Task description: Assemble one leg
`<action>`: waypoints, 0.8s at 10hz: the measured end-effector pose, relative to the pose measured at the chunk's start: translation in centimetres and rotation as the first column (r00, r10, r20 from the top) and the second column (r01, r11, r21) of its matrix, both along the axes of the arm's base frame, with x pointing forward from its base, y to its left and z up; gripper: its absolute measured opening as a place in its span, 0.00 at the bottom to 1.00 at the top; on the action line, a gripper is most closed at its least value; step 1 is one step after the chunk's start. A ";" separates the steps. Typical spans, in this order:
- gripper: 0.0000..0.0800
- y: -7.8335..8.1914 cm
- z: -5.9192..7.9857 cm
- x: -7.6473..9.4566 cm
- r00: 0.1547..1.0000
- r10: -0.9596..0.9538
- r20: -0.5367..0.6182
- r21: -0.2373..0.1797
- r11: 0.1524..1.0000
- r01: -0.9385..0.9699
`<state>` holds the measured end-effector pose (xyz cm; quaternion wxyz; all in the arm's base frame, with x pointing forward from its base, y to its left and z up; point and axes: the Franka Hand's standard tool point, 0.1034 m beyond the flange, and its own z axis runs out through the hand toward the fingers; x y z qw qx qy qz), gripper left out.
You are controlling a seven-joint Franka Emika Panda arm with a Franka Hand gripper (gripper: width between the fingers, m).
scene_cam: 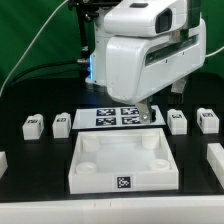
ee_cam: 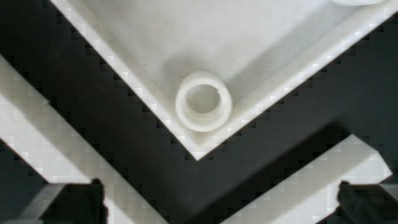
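Note:
Four small white legs with marker tags stand on the black table in the exterior view: two on that view's left (scene_cam: 33, 124) (scene_cam: 62, 124) and two on its right (scene_cam: 178, 120) (scene_cam: 207, 121). The white tray-like tabletop (scene_cam: 90, 175) lies in front. My gripper (scene_cam: 150, 116) hangs above the tabletop's near right corner, largely hidden by the hand. In the wrist view the gripper (ee_cam: 214, 205) is open and empty, its dark fingertips (ee_cam: 63, 200) wide apart, above a tabletop corner (ee_cam: 267, 60) with a round socket (ee_cam: 203, 103). No leg shows in the wrist view.
The marker board (scene_cam: 112, 117) lies flat behind the tabletop, under the arm. White blocks stand at the table's edges on the exterior view's right (scene_cam: 215, 155) and left (scene_cam: 3, 160). A green backdrop stands behind.

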<state>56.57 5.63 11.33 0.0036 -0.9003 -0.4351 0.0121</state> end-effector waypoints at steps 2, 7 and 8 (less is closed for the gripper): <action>0.81 0.0 0.0 0.0 1.000 0.000 0.000 0.000 1.000 0.000; 0.81 0.0 0.0 0.0 1.000 0.028 0.000 0.001 1.000 -0.028; 0.81 0.0 -0.2 -0.3 1.000 0.028 -0.003 0.001 1.000 -0.028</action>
